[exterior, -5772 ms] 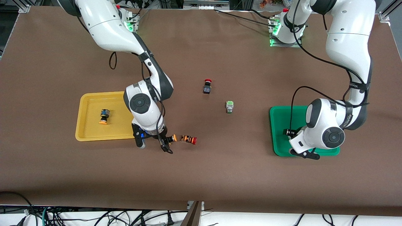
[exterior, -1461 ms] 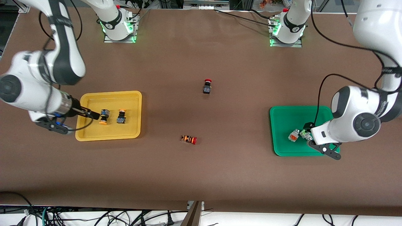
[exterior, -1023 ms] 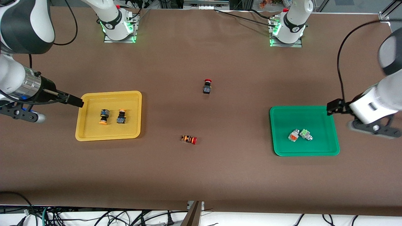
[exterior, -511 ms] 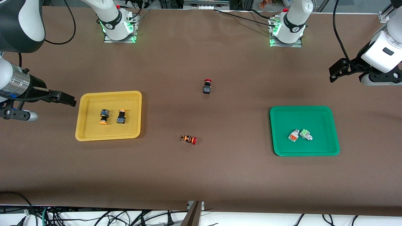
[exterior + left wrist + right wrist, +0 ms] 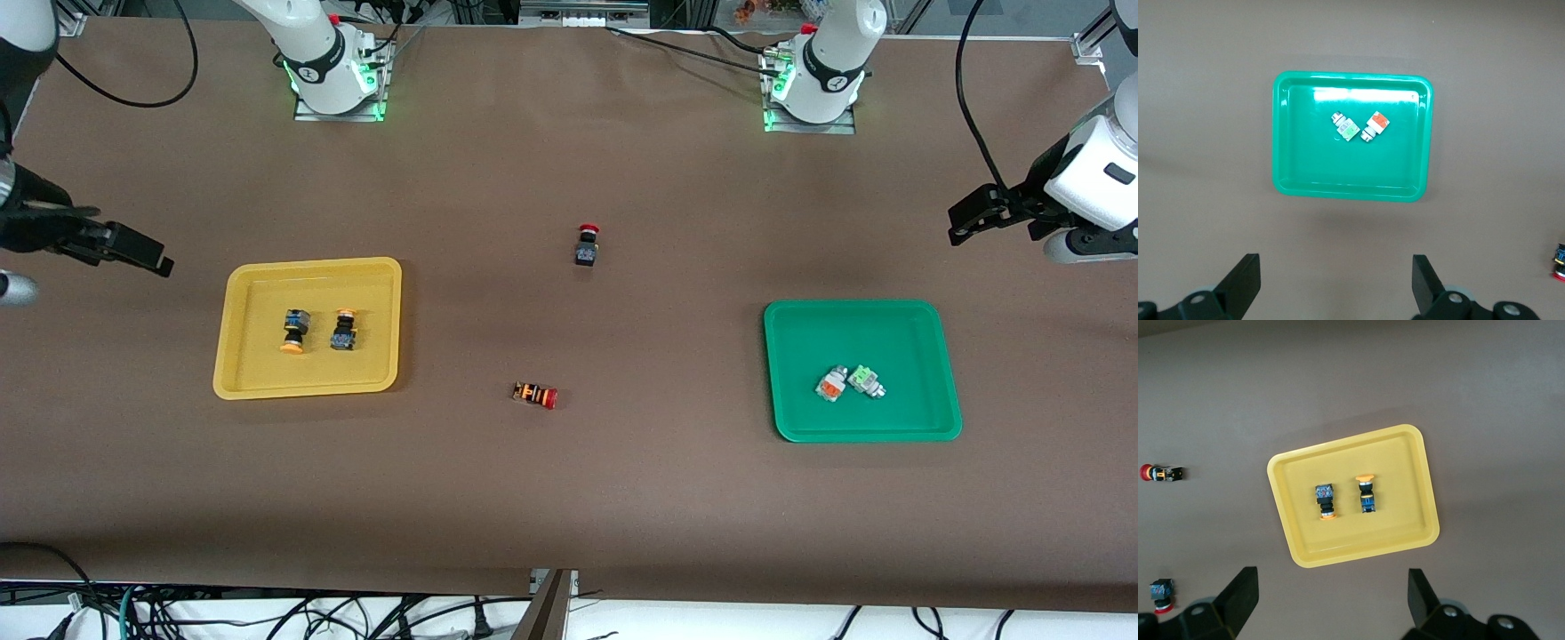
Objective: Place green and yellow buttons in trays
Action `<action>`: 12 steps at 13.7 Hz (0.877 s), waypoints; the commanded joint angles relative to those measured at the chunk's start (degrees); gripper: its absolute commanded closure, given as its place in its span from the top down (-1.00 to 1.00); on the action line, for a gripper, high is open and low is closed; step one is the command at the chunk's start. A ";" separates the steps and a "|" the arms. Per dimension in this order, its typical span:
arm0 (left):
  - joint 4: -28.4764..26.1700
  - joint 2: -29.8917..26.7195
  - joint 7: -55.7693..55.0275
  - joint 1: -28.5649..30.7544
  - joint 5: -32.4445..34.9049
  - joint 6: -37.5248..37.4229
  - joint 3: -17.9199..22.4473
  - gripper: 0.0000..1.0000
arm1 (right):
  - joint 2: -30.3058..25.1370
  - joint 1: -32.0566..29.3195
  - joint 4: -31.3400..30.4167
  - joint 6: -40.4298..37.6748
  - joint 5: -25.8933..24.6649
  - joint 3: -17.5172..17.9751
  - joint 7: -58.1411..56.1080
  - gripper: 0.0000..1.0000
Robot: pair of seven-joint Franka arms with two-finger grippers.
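Two orange-yellow-capped buttons (image 5: 296, 330) (image 5: 343, 329) lie side by side in the yellow tray (image 5: 240, 373), also seen in the right wrist view as buttons (image 5: 1325, 500) (image 5: 1367, 495) in the yellow tray (image 5: 1418, 473). Two white-grey buttons, one orange-faced (image 5: 829, 386) and one green-faced (image 5: 862, 380), lie in the green tray (image 5: 800, 329); the left wrist view shows these buttons (image 5: 1377, 125) (image 5: 1346, 127) in the green tray (image 5: 1288, 167). My right gripper (image 5: 142, 252) (image 5: 1331, 600) hangs open and empty above the bare table at the right arm's end. My left gripper (image 5: 971, 218) (image 5: 1337, 283) hangs open and empty at the left arm's end.
A red mushroom-capped black button (image 5: 587, 245) stands mid-table. A red-capped button with an orange-striped body (image 5: 535, 395) lies nearer the front camera. Both show in the right wrist view as the striped button (image 5: 1161, 473) and the black button (image 5: 1161, 595).
Both arms have lifted away from the trays and drawn outward toward the table's ends. The green-faced button has gone from the bare table into the green tray, and a second orange-capped button into the yellow tray; the red-capped buttons and the trays lie where they were.
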 commanded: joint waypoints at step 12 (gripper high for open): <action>0.82 -0.07 -0.23 -0.68 -0.81 -0.64 -0.54 1.00 | -7.87 -6.18 -6.81 0.27 -5.04 6.54 -3.45 0.99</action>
